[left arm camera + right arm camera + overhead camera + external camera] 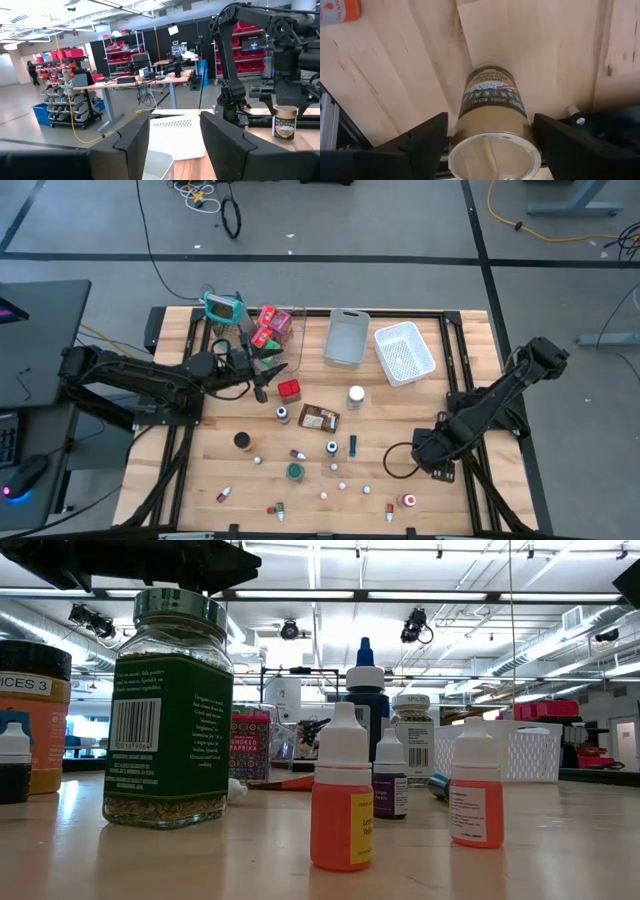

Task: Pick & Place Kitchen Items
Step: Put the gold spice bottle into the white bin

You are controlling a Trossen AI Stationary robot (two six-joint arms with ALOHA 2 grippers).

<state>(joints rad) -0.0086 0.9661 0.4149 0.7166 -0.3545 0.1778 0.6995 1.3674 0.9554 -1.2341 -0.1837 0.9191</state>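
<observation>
- While the right gripper (pixel 490 120) is hanging low over the table (pixel 395 65), its fingers are standing spread, clamping nothing.
- Directly between those fingers a brown-filled jar (pixel 492 100) is standing upright on the wood, with a sliver of table showing on either side of it.
- Farther out from that gripper, an orange-labelled item (pixel 337 10) is lying apart on the boards.
- Over the opposite side of the table the left gripper (pixel 174 120) is hovering with its fingers parted and nothing between them.
- Just beside its fingertips a red box (pixel 289 389) is sitting on the table.
- Ahead of it a white bin (pixel 175 135) is resting.
- Behind it, red packets (pixel 268 330) are sitting in a clear bin (pixel 283 315).
- Well away from both grippers, little bottles (pixel 296 453) and a green-lidded jar (pixel 295 471) are standing scattered.
</observation>
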